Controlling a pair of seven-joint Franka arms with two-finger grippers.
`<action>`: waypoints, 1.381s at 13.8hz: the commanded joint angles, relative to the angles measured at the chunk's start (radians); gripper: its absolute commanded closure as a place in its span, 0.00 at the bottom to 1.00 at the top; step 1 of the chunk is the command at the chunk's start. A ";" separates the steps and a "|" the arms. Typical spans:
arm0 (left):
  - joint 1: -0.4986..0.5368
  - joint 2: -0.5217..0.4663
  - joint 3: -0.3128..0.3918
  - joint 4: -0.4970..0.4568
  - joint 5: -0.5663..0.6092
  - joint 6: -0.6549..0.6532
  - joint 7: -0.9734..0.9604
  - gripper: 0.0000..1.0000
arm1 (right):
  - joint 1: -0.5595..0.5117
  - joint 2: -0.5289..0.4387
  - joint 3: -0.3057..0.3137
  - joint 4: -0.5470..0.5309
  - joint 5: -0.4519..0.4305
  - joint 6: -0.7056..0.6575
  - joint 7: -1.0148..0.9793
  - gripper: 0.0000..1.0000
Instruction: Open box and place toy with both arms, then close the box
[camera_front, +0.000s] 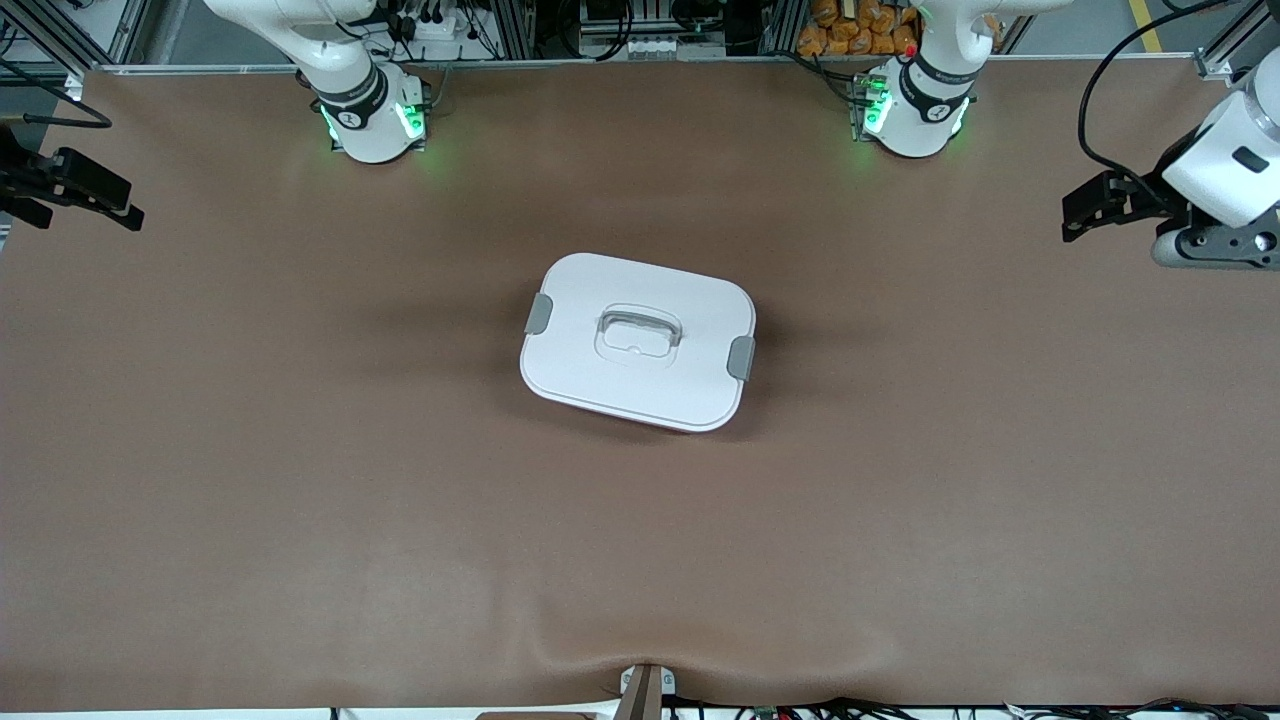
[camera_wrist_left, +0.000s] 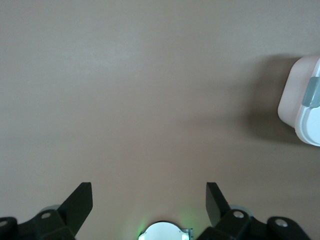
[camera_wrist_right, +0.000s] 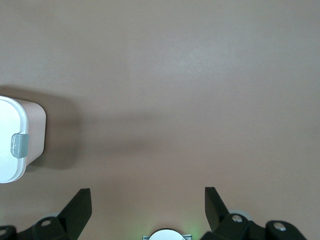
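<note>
A closed box (camera_front: 638, 341) sits near the middle of the brown tabletop (camera_front: 300, 480), its white lid (camera_front: 600, 300) on and a grey clip at each short end: one clip (camera_front: 538, 313) toward the right arm's end, the other clip (camera_front: 741, 358) toward the left arm's end. A recessed handle (camera_front: 638, 332) lies at the lid's centre. The pink toy named in the task shows in none of the views; whether it is already inside the box cannot be told.

The left hand (camera_front: 1085, 212) hangs over the tabletop's edge at the left arm's end, well apart from the box, its fingers (camera_wrist_left: 80, 202) spread and gripping nothing. The right hand (camera_front: 85, 190) hangs over the opposite edge, likewise released, its fingers (camera_wrist_right: 79, 205) spread and nothing between them. The right arm looks to be waiting; the left arm is moving.

The risks appear to lie in the clips. The box sits slightly askew to the table edges, so a hand coming in square may slip off a clip. If only one clip is freed, lifting by the handle would likely drag the whole tub up or tip it. A light tub may also slide under a one-sided push.
</note>
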 joint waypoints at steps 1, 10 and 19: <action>0.003 0.006 -0.002 -0.001 -0.026 0.026 -0.005 0.00 | 0.004 0.004 -0.002 0.012 -0.002 -0.009 0.014 0.00; -0.004 -0.008 -0.045 0.003 -0.008 0.054 0.008 0.00 | 0.002 0.004 -0.002 0.012 0.000 -0.009 0.014 0.00; 0.001 -0.008 -0.045 0.003 -0.009 0.043 0.000 0.00 | 0.002 0.004 -0.002 0.012 0.000 -0.009 0.014 0.00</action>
